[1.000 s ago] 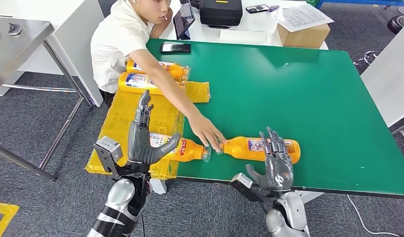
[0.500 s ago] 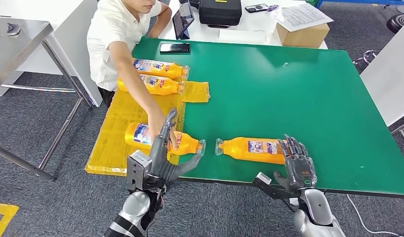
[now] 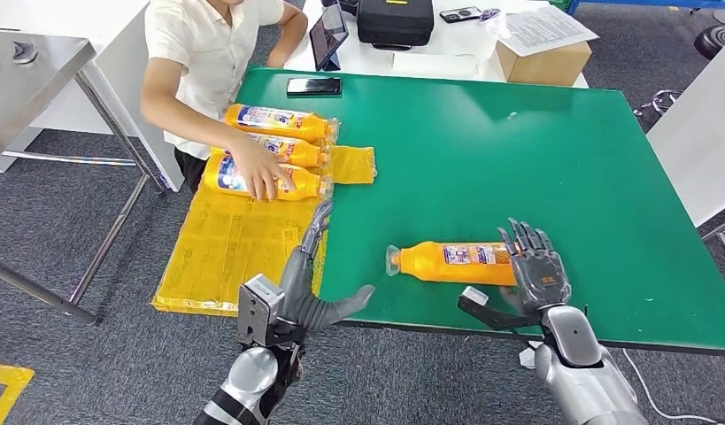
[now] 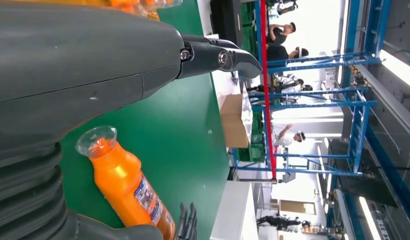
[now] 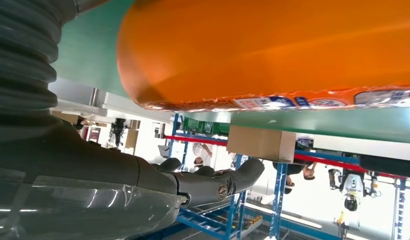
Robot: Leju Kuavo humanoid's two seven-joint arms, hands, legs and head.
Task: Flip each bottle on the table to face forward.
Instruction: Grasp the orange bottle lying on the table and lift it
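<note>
Since the earlier frame, the person's hand (image 3: pixel 263 173) has carried one bottle away from my left hand (image 3: pixel 311 285), which is open and empty. My right hand (image 3: pixel 533 274), fingers spread, is near the base of the remaining bottle (image 3: pixel 456 262); it lies flat on the tabletop (image 3: pixel 518 159), long axis crosswise, cap toward my left hand.

My hands (image 3: pixel 319 292) look matt grey plastic; the bottle (image 3: pixel 451 263) is glossy orange plastic, the table (image 3: pixel 518 168) smooth matt green, the sheet (image 3: pixel 226 248) perhaps shiny yellow film.
</note>
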